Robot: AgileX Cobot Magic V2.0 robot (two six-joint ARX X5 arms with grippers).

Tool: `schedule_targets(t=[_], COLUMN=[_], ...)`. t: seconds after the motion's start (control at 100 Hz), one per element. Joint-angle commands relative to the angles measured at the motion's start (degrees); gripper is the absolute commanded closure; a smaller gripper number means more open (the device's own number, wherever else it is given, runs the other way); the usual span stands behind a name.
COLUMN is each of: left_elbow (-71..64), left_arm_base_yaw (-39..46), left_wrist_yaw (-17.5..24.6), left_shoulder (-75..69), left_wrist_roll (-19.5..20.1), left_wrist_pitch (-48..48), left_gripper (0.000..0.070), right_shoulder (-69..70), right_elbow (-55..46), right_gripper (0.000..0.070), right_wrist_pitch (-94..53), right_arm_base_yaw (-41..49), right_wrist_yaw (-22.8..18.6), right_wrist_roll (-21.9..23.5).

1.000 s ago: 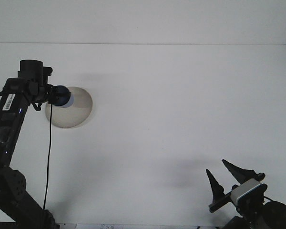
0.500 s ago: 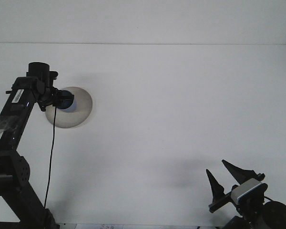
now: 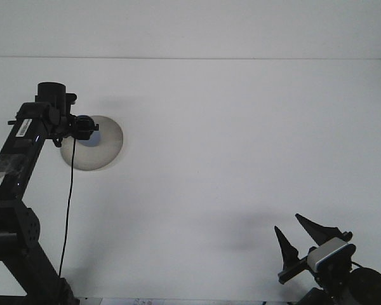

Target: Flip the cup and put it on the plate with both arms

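One blue cup (image 3: 91, 137) under left hand (image 3: 84, 128), over plate (image 3: 108, 146).

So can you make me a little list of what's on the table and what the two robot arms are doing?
table: white
plate: grey, far left of table
cup: blue, mostly hidden by left gripper, over the plate
left gripper: over the plate at the cup
right gripper: near bottom right corner, fingers apart, holding nothing

table (image 3: 241, 159): white, evenly lit | wall (image 3: 190, 25): pale, possibly grey
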Motion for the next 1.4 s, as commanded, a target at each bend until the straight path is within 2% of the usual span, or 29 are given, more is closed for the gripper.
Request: schedule_targets(t=[0.0,0.08,0.17,0.23,0.51,0.71,0.88,0.96,1.09,1.31,1.39], left_elbow=[1.99,3.43,4.94,5.33,5.33,3.02,-9.27,-17.86,-32.11,-49.24,-52.09], left_arm_base_yaw=[0.17,0.17,0.15,0.15,0.15,-1.22,-4.0,-5.73,-8.72,-10.95,-11.13], left_wrist_yaw=[0.07,0.09,0.09,0.09,0.35,6.08,6.62,7.21,11.5,11.52,11.5], left_shoulder=[0.72,0.28,-1.22,-3.21,-19.26,-35.04,-49.77,-56.63,-66.82,-78.75,-81.07], left_wrist_roll=[-1.4,-2.95,-3.72,-3.72,-5.2,-6.23,-7.45,-10.36,-14.16,-18.84,-19.23], left_wrist_pitch=[0.11,-0.31,-1.05,-1.25,-2.45,-2.16,4.02,7.26,10.86,12.57,12.52], left_gripper=[0.0352,0.0334,0.0231,0.0189,0.0189,0.0191,0.0191,0.0191,0.0191,0.0193,0.0227], right_shoulder=[0.04,0.04,0.04,0.04,0.04,0.04,0.04,0.04,0.09,0.09,0.09], right_elbow=[0.24,0.24,0.24,0.24,0.24,0.24,0.24,0.24,0.24,0.24,0.24], right_gripper=[0.0293,0.0293,0.0293,0.0293,0.0293,0.0291,0.0253,0.0205,0.0202,0.0203,0.021], right_wrist_pitch=[0.48,0.46,0.46,0.46,0.52,1.6,4.76,6.67,8.2,7.54,7.26], right_arm_base_yaw=[0.31,0.31,0.31,0.31,0.31,0.31,0.31,0.31,0.31,0.31,0.31], right_wrist_yaw=[0.13,0.13,0.13,0.11,0.2,3.3,7.58,9.05,9.11,8.76,8.68], right_wrist_roll=[0.74,0.76,0.76,0.76,0.72,0.83,0.68,0.0,-1.84,-1.46,-1.11])
